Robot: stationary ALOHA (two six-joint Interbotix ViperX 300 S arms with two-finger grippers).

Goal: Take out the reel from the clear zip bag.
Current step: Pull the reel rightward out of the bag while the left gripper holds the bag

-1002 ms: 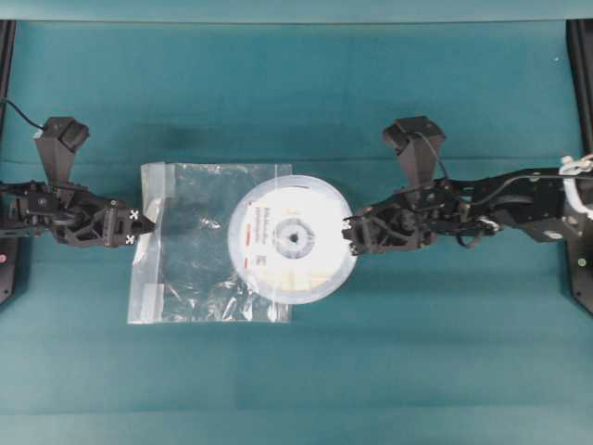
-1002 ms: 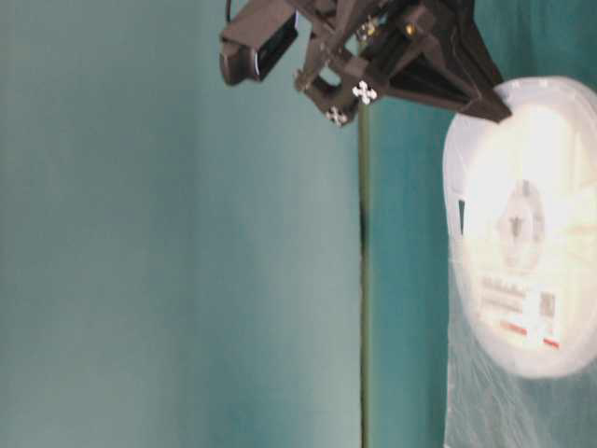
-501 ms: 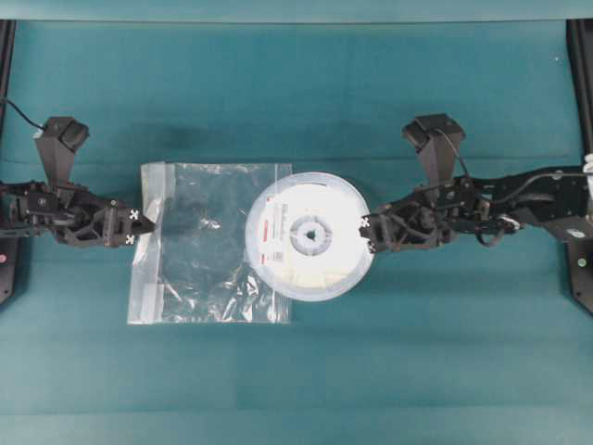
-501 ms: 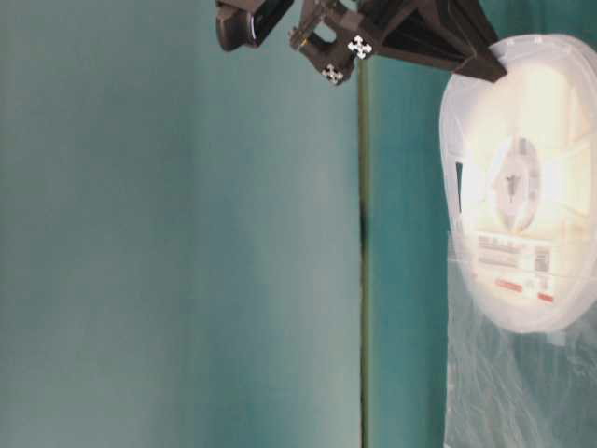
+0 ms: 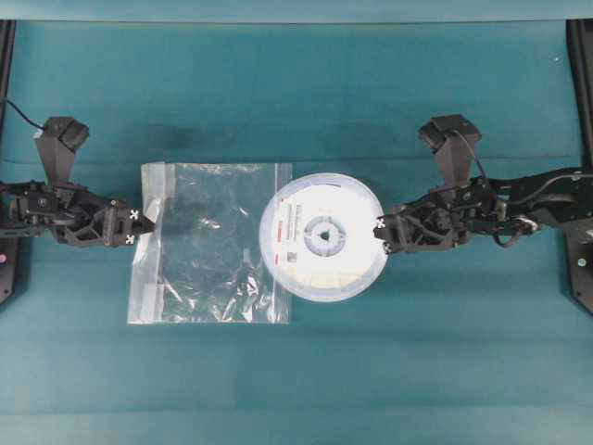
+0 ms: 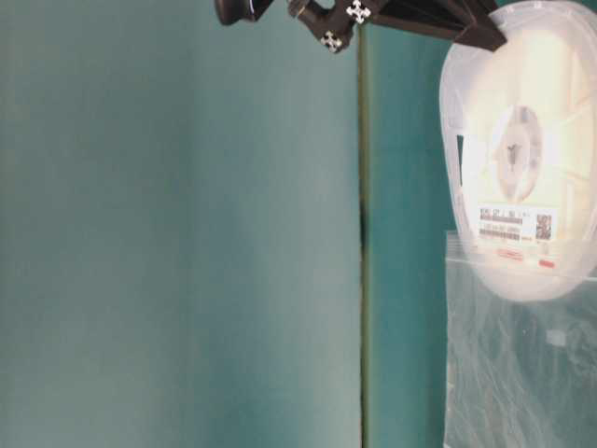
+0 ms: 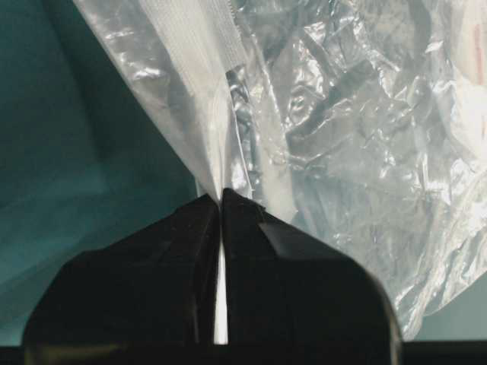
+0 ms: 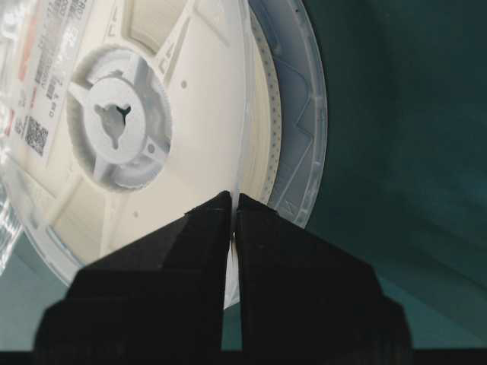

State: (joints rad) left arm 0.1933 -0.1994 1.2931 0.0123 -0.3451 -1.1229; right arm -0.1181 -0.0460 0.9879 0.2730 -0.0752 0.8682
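Reel [image 5: 323, 236], almost clear of the clear zip bag [image 5: 211, 243] at its right mouth, should be drawn steadily rightward by the right gripper [image 5: 381, 232] pinching its rim while the left gripper [image 5: 148, 225] pinches the bag's left edge taut.

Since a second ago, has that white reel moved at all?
Yes. The reel has slid rightward, farther out of the clear zip bag, which has stayed put; only its left edge overlaps the bag's right edge now.

Left claw [image 7: 221, 199] pinches clear zip bag [image 7: 342, 137] edge.
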